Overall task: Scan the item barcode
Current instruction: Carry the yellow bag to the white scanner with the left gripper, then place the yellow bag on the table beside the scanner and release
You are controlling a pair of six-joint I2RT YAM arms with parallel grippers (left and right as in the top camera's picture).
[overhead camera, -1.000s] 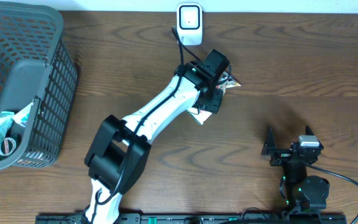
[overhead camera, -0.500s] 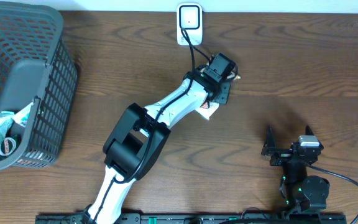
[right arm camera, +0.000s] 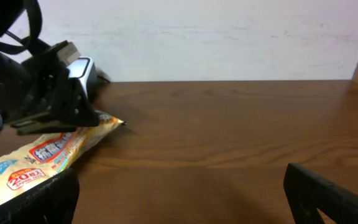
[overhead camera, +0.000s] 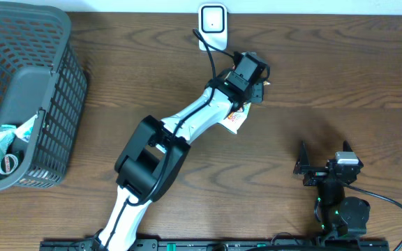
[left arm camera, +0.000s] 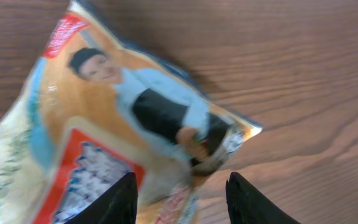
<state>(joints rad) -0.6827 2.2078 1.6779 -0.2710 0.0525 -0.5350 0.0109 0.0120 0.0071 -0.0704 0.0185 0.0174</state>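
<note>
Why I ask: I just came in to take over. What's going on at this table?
The left gripper is partly open over one end of a snack packet, at the far side of the table near the white scanner. No barcode shows in any view, only the packet's printed front. The right gripper sits open and idle near the front edge. A basket at the left holds other items.

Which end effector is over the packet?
The left end effector, up by the scanner, is partly open over the packet. The right end effector is open and empty, well away from the packet.
</note>
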